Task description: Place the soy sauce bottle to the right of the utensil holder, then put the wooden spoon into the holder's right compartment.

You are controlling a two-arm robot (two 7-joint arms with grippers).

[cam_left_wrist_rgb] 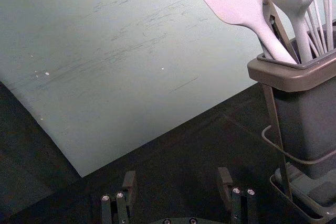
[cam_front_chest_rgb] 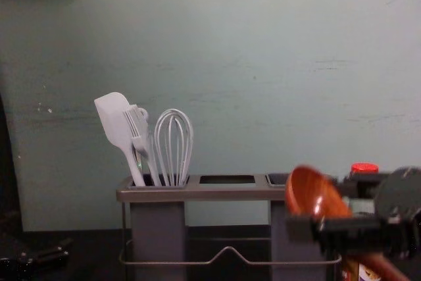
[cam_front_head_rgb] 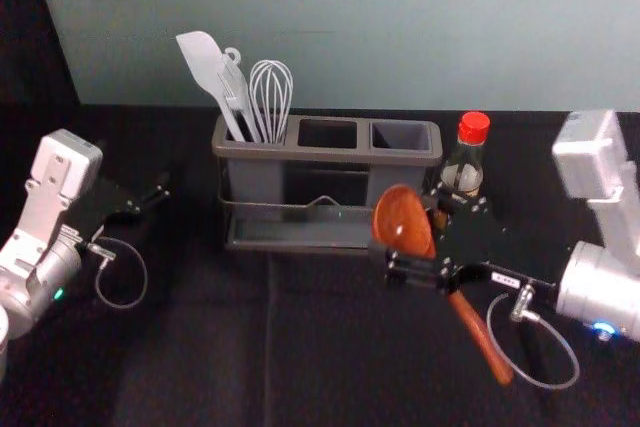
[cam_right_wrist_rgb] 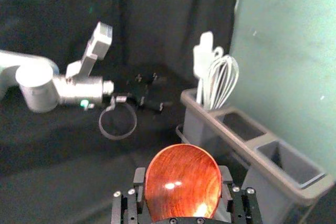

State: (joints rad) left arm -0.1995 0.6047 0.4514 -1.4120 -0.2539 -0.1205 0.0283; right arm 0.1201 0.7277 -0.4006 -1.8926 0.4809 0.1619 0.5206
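The left arm (cam_front_head_rgb: 48,265) is silver with a green light (cam_front_head_rgb: 58,294); the right arm (cam_front_head_rgb: 605,287) is silver with a blue light (cam_front_head_rgb: 604,328); each has a boxy white housing (cam_front_head_rgb: 65,162) and looping grey cable (cam_front_head_rgb: 145,272); left gripper (cam_front_head_rgb: 150,199) and right gripper (cam_front_head_rgb: 412,227) are black with silver screws (cam_left_wrist_rgb: 235,190).

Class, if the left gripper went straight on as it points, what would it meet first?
The left gripper would probably meet the pale green wall, passing beside the utensil holder; depth is unclear, so the tabletop might come first.
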